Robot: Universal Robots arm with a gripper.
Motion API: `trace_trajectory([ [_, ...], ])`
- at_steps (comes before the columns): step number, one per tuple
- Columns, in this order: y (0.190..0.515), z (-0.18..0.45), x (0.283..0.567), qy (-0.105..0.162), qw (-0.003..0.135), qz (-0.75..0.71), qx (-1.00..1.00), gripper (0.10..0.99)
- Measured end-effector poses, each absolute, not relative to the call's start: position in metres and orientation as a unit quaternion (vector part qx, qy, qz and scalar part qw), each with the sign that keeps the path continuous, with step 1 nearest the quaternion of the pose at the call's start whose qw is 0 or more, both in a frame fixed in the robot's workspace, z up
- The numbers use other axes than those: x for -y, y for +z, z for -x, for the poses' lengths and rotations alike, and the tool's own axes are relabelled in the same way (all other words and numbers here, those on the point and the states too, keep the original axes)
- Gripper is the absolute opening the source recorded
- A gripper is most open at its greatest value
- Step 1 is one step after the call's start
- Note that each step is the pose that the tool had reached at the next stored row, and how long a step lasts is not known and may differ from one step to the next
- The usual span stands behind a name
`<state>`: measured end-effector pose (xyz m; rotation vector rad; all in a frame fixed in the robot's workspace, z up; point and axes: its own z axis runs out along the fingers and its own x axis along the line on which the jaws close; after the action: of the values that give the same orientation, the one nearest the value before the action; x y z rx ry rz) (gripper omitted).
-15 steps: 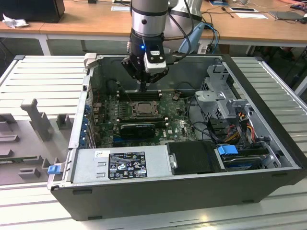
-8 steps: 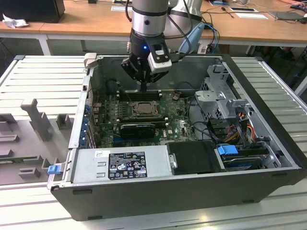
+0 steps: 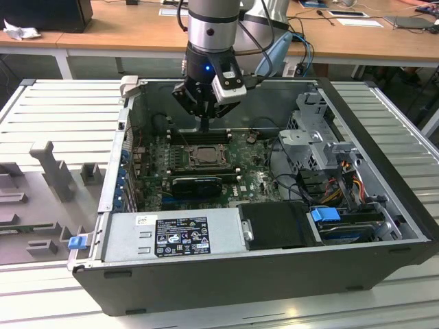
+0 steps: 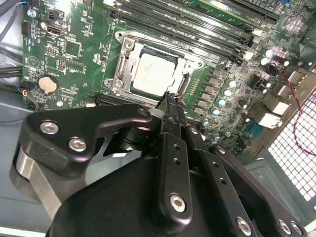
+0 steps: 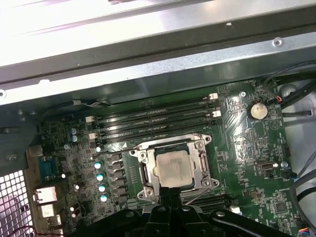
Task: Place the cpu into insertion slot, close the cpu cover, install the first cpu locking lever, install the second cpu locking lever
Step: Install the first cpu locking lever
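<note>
Both jaws together beside cpu (image 4: pixel 154 74)

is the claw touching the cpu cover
Cannot tell. In the second wrist view the claw overlaps the edge of the cpu cover, hiding any gap.

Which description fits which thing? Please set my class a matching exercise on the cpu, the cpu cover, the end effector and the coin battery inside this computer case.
Things:
1. cpu
2. cpu cover
3. end effector
4. coin battery

Descriptions:
A. round and silvery, on the green board, apart from the insertion slot
B. pale square seated in the insertion slot
C. metal frame lying round the chip
D. black, poised at the insertion slot's edge

Pairs: 1-B; 2-C; 3-D; 4-A
</note>
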<state>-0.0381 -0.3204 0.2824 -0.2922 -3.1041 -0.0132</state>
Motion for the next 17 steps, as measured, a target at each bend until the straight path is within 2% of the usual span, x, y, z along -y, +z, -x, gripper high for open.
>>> trace_trajectory([
  [17,0.2824,0.0406,0.3204,-0.004,0.012,0.087,0.996,0.106],
])
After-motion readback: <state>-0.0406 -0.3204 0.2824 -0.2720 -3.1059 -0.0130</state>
